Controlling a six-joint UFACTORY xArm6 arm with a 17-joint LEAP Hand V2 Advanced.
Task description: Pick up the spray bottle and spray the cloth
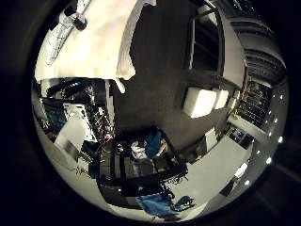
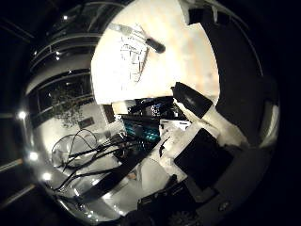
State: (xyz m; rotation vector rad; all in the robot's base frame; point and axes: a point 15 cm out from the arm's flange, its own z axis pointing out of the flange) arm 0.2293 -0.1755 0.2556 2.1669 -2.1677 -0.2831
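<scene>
Thumb-side view: the hand (image 2: 202, 136), fingers apparently relaxed and holding nothing, hangs well apart from the spray bottle (image 2: 136, 36) lying across the cloth (image 2: 134, 61) on the table (image 2: 188, 56). Little-finger view: part of the table with the cloth and bottle, plus floor and room equipment. Risk: the lying bottle may roll when grasped.

The cloth (image 2: 133, 55) is lying flat on the pale table (image 2: 188, 61), a white piece with a thin dark line pattern, slightly rumpled. The spray bottle (image 2: 141, 37) is lying on its side on the cloth, its light body across it and its dark end (image 2: 156, 45) pointing outward across the table.
</scene>
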